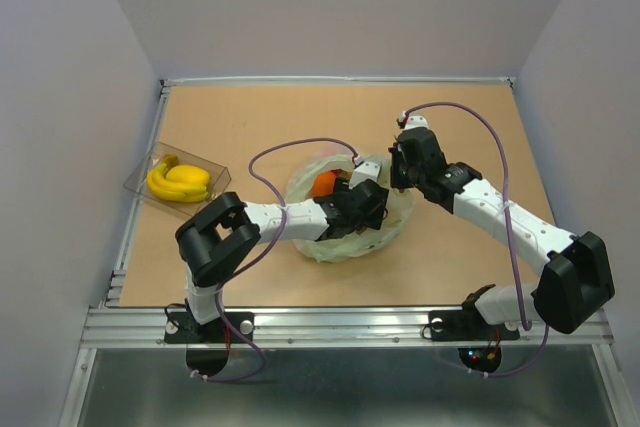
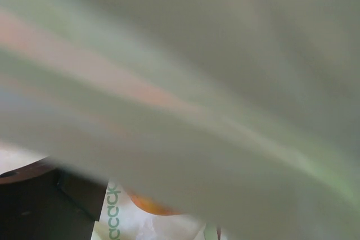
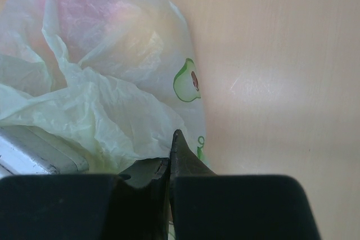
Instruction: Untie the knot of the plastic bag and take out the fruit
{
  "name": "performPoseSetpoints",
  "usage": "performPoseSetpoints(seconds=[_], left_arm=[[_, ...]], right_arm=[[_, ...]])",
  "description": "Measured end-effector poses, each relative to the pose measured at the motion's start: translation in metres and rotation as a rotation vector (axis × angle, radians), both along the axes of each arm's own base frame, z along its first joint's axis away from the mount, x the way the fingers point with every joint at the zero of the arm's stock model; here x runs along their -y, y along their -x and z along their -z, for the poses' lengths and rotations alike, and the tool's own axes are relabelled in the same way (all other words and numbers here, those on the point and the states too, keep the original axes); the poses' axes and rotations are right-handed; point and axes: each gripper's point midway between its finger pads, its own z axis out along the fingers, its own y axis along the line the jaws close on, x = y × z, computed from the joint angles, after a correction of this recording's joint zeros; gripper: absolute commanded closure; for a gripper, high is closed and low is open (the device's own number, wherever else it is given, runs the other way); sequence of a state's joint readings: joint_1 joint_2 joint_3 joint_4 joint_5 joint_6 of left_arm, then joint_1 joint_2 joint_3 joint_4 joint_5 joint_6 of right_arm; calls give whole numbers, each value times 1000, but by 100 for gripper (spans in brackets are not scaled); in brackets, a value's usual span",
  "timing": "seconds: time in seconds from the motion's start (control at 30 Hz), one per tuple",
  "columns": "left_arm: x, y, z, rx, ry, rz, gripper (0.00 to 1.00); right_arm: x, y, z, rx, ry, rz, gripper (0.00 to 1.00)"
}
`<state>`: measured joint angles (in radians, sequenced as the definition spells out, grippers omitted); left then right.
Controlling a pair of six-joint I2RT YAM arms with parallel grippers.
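Note:
The pale green plastic bag (image 1: 345, 232) lies mid-table with its mouth open, and no knot shows. An orange fruit (image 1: 324, 184) sits inside it. My left gripper (image 1: 366, 203) reaches into the bag's mouth. In the left wrist view blurred film (image 2: 214, 71) covers the lens and hides much of the view; one black jaw, some of the bag's lettering and a bit of orange fruit (image 2: 149, 205) show. My right gripper (image 1: 399, 173) is at the bag's right rim. In the right wrist view it (image 3: 170, 158) is shut, pinching the edge of the bag (image 3: 112, 99). Pink and yellow fruit (image 3: 107, 21) shows through the film.
A clear rigid box (image 1: 213, 171) holding yellow bananas (image 1: 178, 181) stands at the table's left edge. A raised rail (image 1: 340, 79) runs along the table's back. The left arm's white link (image 3: 34, 153) lies next to the bag in the right wrist view.

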<state>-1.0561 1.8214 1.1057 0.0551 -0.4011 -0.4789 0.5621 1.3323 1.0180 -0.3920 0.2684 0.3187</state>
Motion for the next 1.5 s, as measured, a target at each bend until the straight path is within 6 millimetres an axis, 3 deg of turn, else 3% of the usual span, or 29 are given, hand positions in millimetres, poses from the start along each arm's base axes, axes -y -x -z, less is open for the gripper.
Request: performPoseSetpoints(seconds=[0.1, 0.2, 0.27, 0.33, 0.4, 0.47, 0.6, 0.87, 0.93, 0.97, 1.13, 1.27, 1.37, 1.5], left_arm=[[-1, -2, -2, 1, 2, -3, 60], [-5, 2, -9, -6, -2, 2, 61], [-6, 5, -30, 7, 25, 16, 61], [-6, 7, -63, 40, 82, 40, 61], [-7, 12, -111, 91, 174, 72, 62], [-11, 15, -141, 124, 231, 95, 63], [-35, 9, -181, 155, 310, 88, 64], [-154, -57, -213, 239, 286, -197, 63], [-193, -73, -216, 262, 264, -311, 63], [-223, -84, -215, 272, 244, -397, 63], [-355, -111, -187, 246, 141, -798, 59], [-432, -106, -154, 189, 72, -1024, 57], [-469, -103, -135, 155, 24, -1134, 56], [-500, -104, -113, 119, -30, -1220, 54]], right_arm=[[0, 0, 0, 1, 1, 0, 99], [0, 0, 0, 1, 3, 1, 99], [2, -1, 0, 5, 8, 8, 99], [4, -2, 0, 7, 17, 15, 99], [6, -3, 3, 6, 32, 27, 99], [9, -5, 7, 1, 54, 40, 99], [13, -8, 18, -17, 87, 53, 99], [10, -7, 25, -37, 91, 39, 99], [9, -6, 25, -39, 86, 32, 99], [8, -6, 24, -40, 83, 27, 99], [4, -4, 18, -31, 63, 1, 99], [0, -1, 9, -17, 35, -24, 99], [-3, 2, 5, -12, 17, -42, 99], [-7, 4, 3, -16, 3, -70, 99]])
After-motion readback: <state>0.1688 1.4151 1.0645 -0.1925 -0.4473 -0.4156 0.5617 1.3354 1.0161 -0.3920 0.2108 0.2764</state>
